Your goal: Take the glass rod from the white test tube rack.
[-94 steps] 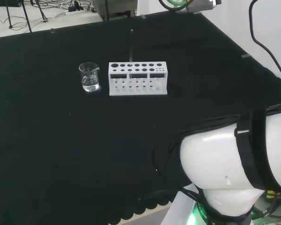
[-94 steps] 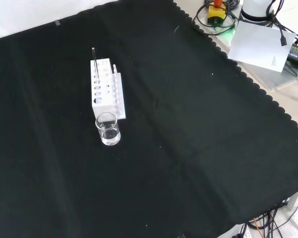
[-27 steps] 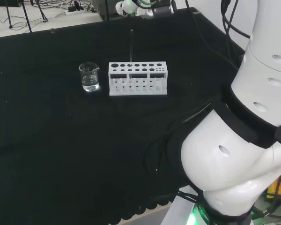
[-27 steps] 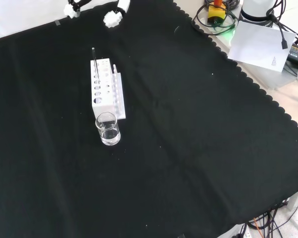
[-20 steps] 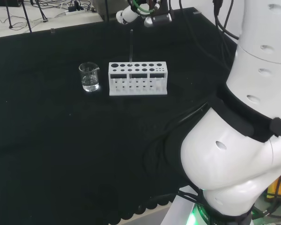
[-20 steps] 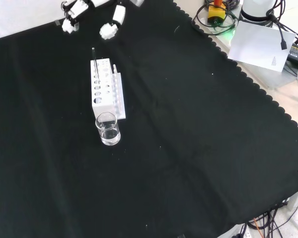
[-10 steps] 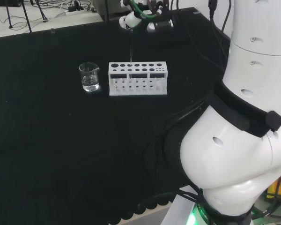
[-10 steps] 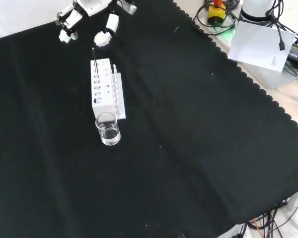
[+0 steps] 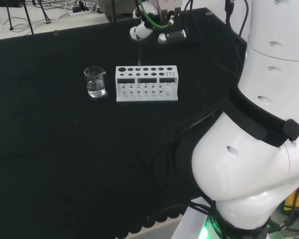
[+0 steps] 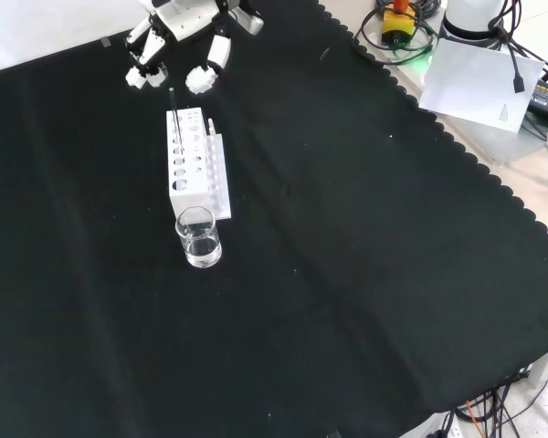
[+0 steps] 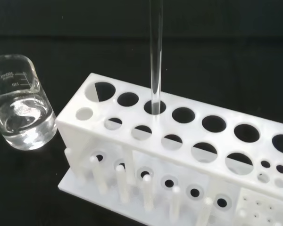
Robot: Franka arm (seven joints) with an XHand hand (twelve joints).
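Note:
A thin glass rod (image 9: 139, 56) stands upright in a hole of the white test tube rack (image 9: 147, 84). In the front view the rod (image 10: 173, 114) rises from the near half of the rack (image 10: 196, 169). The hand (image 10: 190, 16) hovers above the rack, open. Its spread fingertips (image 10: 199, 80) flank the rod's top without touching it. From the head view, the hand (image 9: 162, 15) hangs just above and right of the rod's tip. The wrist view has the rod (image 11: 155, 56) close up in the rack's (image 11: 179, 141) back row of holes.
A small glass beaker (image 9: 95, 82) with some clear liquid stands just left of the rack in the head view, nearer than the rack (image 10: 198, 237) in the front view. The arm's white links (image 9: 259, 149) rise at the head view's right. Paper and cables (image 10: 479, 78) lie beyond the cloth's scalloped edge.
The hand has come in from the bench's far edge and lowered toward the rod, and its fingertips now sit on either side of the rod's top. Rod, rack and beaker have not moved.

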